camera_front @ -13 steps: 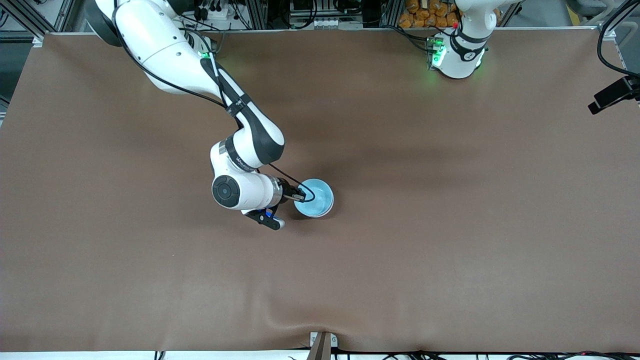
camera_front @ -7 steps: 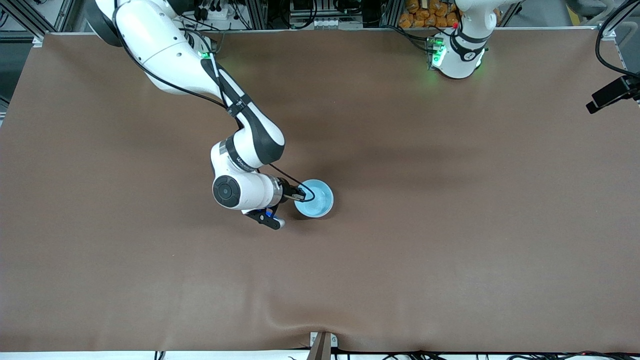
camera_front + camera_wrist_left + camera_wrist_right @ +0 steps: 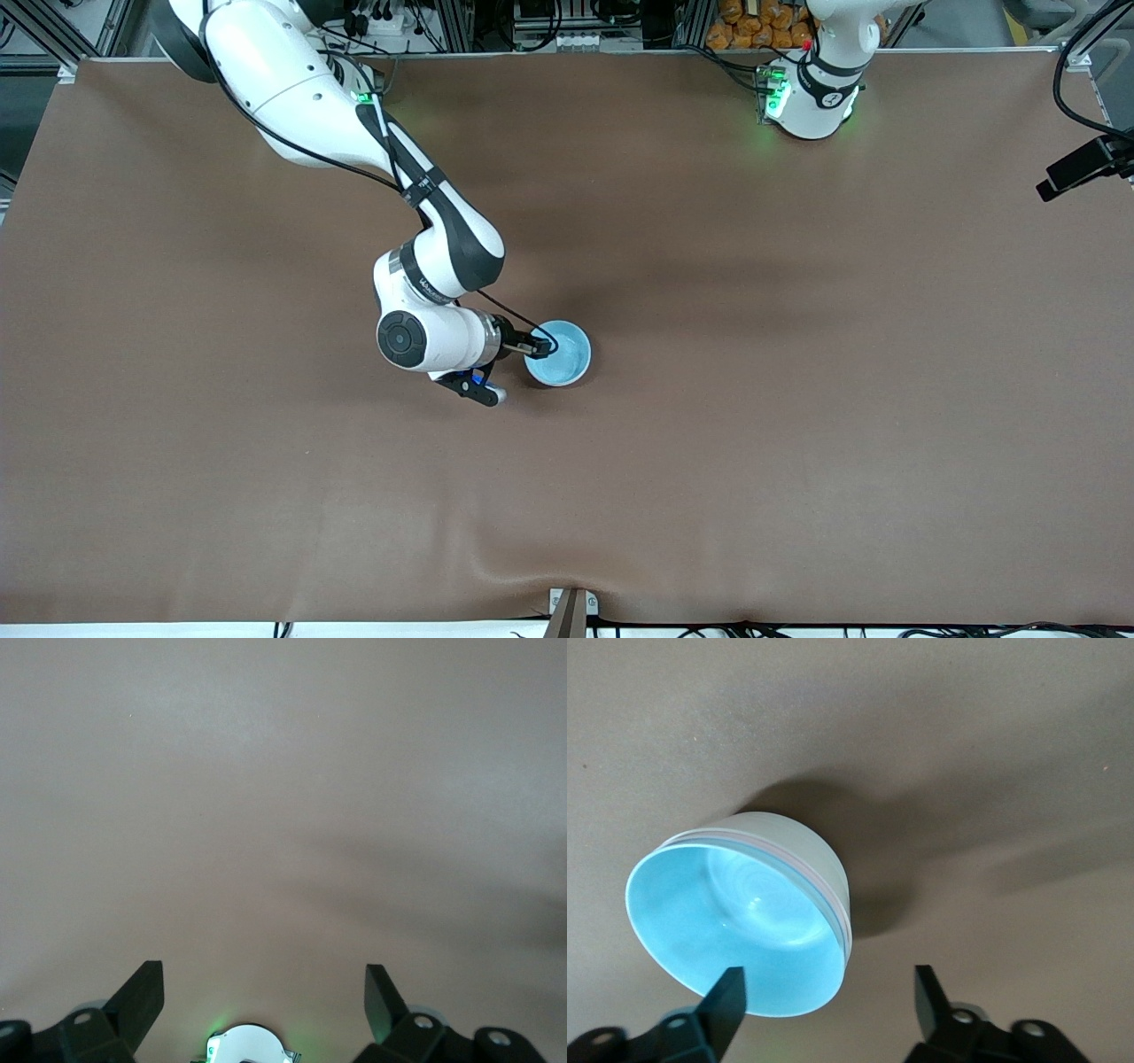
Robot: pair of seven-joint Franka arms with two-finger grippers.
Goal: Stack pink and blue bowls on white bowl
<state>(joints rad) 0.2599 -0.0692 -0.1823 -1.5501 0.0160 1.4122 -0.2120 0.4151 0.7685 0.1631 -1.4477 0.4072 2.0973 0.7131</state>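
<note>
While the right end effector (image 3: 538,343) hangs at the rim of the blue bowl (image 3: 560,353), on the side toward the right arm's end of the desk (image 3: 797,399), its fingers (image 3: 725,1003) stand spread and grip nothing. Right wrist view: blue bowl nested on top, a thin pink edge (image 3: 799,862) and a white wall (image 3: 799,838) showing beneath, so the stack looks complete near mid-desk. Right arm is the nearer by far. Left end effector (image 3: 264,997) released, over bare desk, waiting; seen at the right edge of the front view. Lower bowls mostly hidden.
</note>
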